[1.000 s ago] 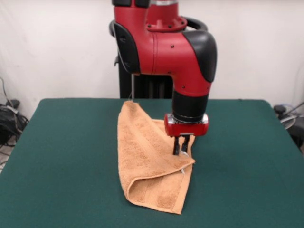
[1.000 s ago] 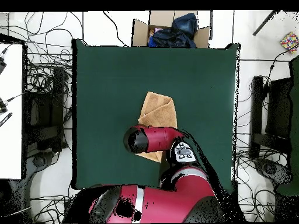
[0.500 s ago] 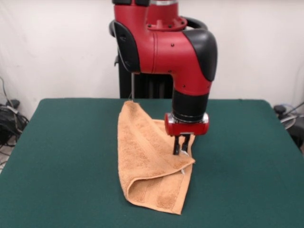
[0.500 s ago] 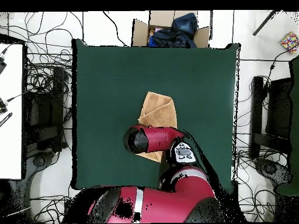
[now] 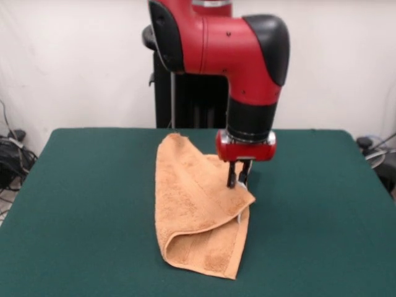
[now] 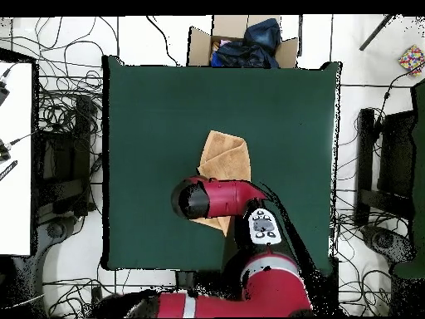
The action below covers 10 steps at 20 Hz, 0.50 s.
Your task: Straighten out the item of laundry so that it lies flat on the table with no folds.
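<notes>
The item of laundry (image 5: 192, 204), an orange-tan towel, lies folded over itself in the middle of the green table (image 5: 93, 204). Its doubled front end rests well in from the table's front edge, and a small white tag (image 5: 239, 218) shows at its right edge. My gripper (image 5: 237, 184) points straight down at the right side of the towel, shut on the upper layer's edge and holding that corner slightly off the table. In the overhead view the arm (image 6: 212, 199) hides the gripper and most of the near half of the towel (image 6: 226, 155). Only the far half and a tip of the near end show on the table (image 6: 158, 108).
A cardboard box (image 6: 241, 41) holding dark cloth stands just beyond the table's far edge in the overhead view. Cables and equipment lie on the floor on both sides of the table.
The gripper has risen a little and shifted slightly, and the towel's right corner has come up with it. The rest of the towel has stayed in place.
</notes>
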{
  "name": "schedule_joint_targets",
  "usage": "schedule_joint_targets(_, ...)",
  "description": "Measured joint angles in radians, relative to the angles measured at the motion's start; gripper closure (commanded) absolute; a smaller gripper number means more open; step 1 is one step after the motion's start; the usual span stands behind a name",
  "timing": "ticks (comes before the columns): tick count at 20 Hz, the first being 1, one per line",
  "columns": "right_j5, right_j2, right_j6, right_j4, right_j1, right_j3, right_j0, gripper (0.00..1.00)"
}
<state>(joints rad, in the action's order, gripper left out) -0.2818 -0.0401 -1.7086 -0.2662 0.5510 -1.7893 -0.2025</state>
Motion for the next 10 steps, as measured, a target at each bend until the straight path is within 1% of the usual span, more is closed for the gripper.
schedule_joint_targets(1, -0.033, 0.0, 0.0, 0.007, 0.032, -0.001, 0.004, 1.0)
schedule_joint_targets(5, -0.08, 0.0, 0.0, 0.012, 0.082, -0.002, 0.008, 1.0)
schedule_joint_targets(10, -0.092, 0.0, 0.0, 0.012, 0.112, -0.002, 0.009, 1.0)
